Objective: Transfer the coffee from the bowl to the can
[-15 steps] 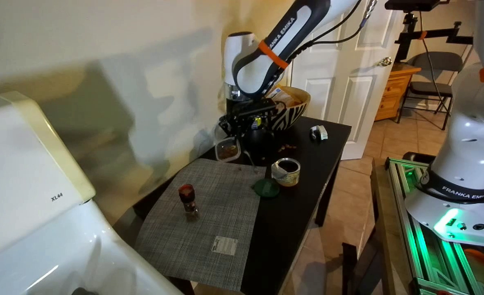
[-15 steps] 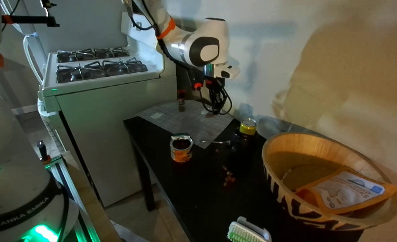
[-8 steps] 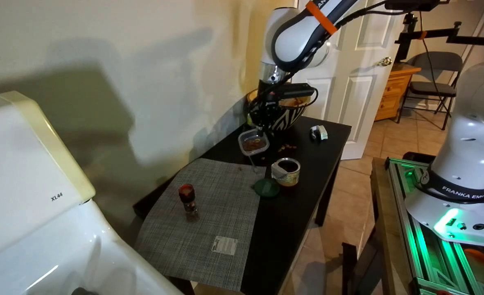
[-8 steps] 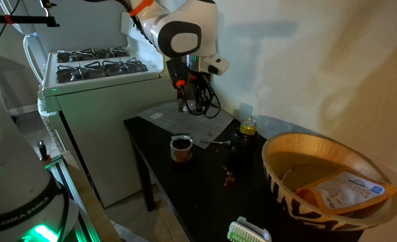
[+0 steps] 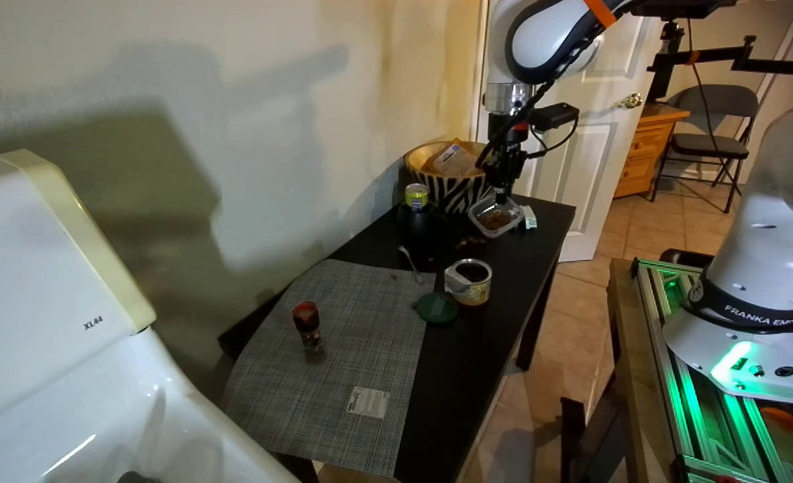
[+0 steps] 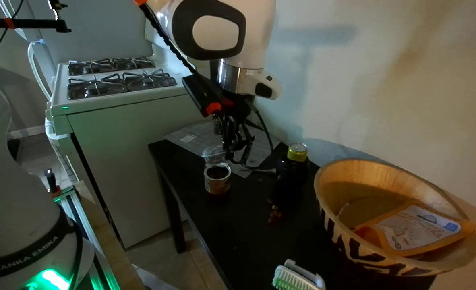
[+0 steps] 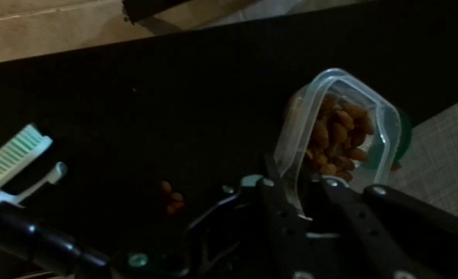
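Observation:
A clear square plastic container point(image 5: 481, 225) holds brown nuts point(image 7: 337, 131). It hangs in the air, and also shows behind the can in an exterior view point(image 6: 214, 154) and large in the wrist view point(image 7: 297, 128). My gripper point(image 7: 291, 174) is shut on its side wall, one finger inside and one outside; the gripper point(image 5: 502, 194) sits above the table. The small round open can point(image 5: 475, 292), with pale side, label and dark inside, stands on the table in both exterior views point(image 6: 218, 186). The container mostly hides it in the wrist view. No separate white bowl or coffee shows.
A dark pot point(image 6: 290, 181) with a yellow can point(image 6: 297, 153) on top stands near a striped basket point(image 6: 334, 225). A green lid point(image 5: 437, 308), spoon point(image 5: 410, 261), loose nuts point(image 6: 275, 212), brush point(image 6: 298, 278) and grinder point(image 5: 308, 322) lie or stand about. The wall is close behind.
My gripper has carried the container away from the wall, past the dark pot, towards the can's side of the table. The container stays in the grip. The can has not moved.

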{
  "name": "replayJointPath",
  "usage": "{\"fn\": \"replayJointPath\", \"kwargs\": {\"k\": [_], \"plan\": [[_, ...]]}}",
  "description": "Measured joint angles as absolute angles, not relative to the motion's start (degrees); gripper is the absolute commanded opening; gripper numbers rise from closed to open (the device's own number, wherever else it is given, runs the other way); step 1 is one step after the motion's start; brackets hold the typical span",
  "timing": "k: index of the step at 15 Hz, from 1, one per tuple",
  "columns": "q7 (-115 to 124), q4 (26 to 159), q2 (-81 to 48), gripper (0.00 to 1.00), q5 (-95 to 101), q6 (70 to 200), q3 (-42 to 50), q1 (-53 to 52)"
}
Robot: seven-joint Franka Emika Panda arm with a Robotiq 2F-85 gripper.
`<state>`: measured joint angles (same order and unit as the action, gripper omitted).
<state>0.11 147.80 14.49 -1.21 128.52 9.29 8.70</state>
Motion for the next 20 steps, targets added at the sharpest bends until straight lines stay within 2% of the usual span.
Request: {"fn": "replayJointPath", "kwargs": {"k": [4, 12, 20], "plan": [[5.3, 147.8, 15.7, 0.04, 8.2, 125.7, 6.9, 10.1], [26.0, 147.4, 12.7, 0.04, 20.4, 125.3, -3.5, 8.4], [41.4, 142.5, 6.5, 0.04, 29.3, 118.8, -6.2, 5.4]]}}
